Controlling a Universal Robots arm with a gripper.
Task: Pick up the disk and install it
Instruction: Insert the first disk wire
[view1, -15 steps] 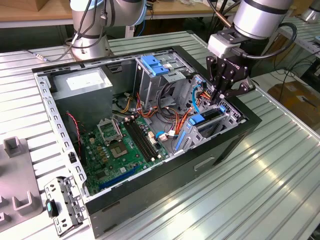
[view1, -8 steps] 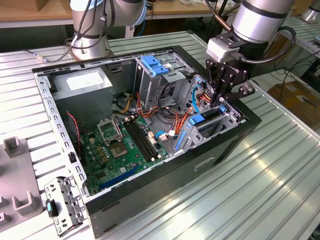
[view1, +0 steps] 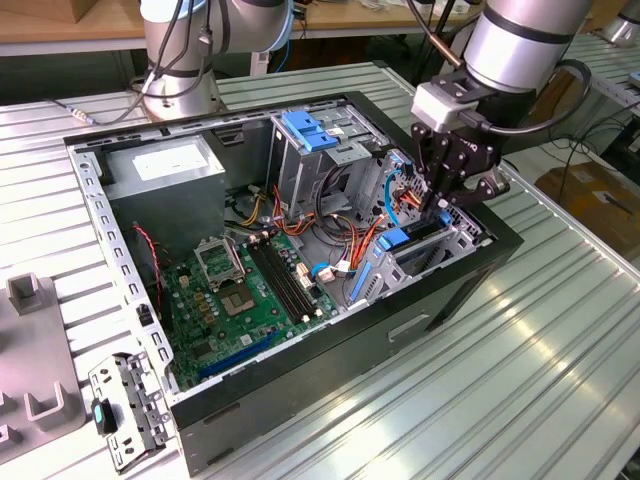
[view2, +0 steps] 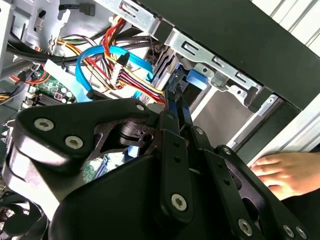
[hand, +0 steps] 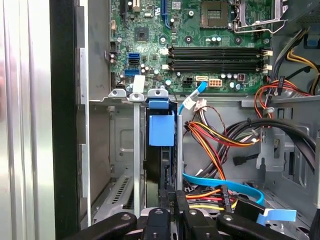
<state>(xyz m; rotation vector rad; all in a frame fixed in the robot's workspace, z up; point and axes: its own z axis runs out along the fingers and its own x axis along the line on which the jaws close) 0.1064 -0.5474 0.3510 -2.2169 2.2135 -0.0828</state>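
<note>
The disk (hand: 159, 167) stands on edge in the drive bay at the front corner of the open computer case (view1: 330, 345), on the exterior view's right. Its blue plastic tab (hand: 161, 129) points toward the motherboard. In the exterior view the disk (view1: 418, 236) sits low in the bay, its blue rail end showing. My gripper (view1: 441, 203) hangs straight over it, fingers nearly closed. The fingertips (hand: 170, 196) meet the disk's near end beside the blue rail. In the second wrist view my gripper (view2: 176, 100) points down into the bay.
The green motherboard (view1: 240, 295) lies on the case floor. Coloured cables (hand: 220, 137) and a blue data cable (view2: 102, 55) run close beside the bay. A tall metal cage with a blue top (view1: 305, 140) and a grey power supply (view1: 165, 170) stand behind. A person's hand (view2: 280, 172) rests outside the case.
</note>
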